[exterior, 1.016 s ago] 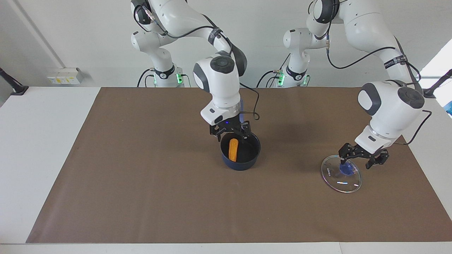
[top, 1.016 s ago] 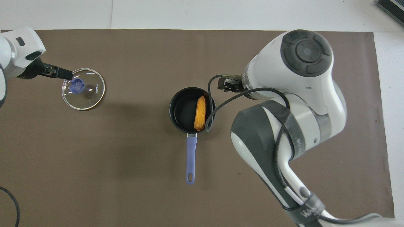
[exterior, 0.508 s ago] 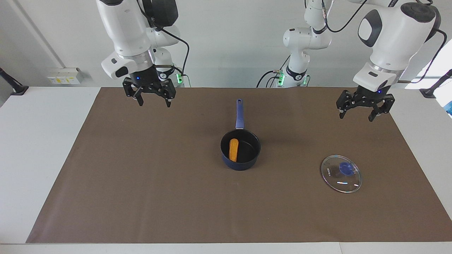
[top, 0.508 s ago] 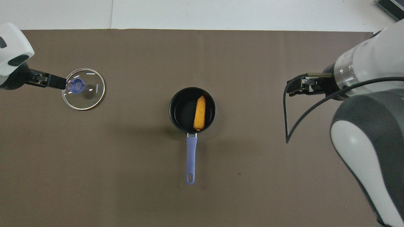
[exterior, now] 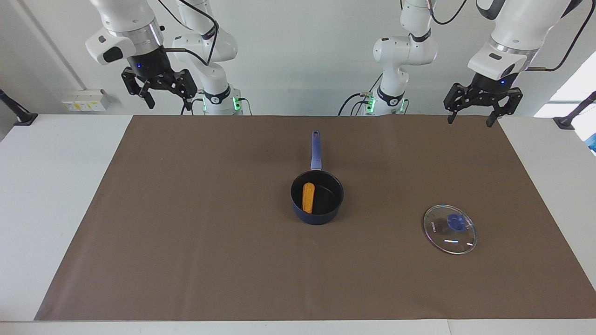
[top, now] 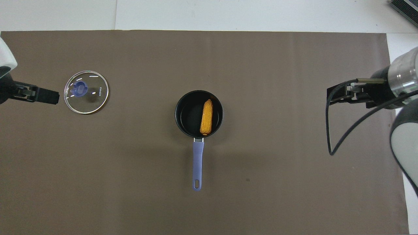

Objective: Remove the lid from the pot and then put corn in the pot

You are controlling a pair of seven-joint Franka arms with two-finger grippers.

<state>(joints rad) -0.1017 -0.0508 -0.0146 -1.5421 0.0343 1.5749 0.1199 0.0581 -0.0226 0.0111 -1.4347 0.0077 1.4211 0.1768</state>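
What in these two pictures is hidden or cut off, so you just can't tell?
- Pot: its floor under the corn is covered in both views.
- Lid: the rim lettering is too small to read for sure.
- Left end effector, right end effector: in the overhead view the picture's edges cut off their arms.

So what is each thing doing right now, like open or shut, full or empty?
pot: uncovered, upright on the brown mat, corn inside.
corn: lying in the pot.
lid: off, flat on the mat, knob up.
left gripper: open, empty, raised.
right gripper: open, empty, raised.
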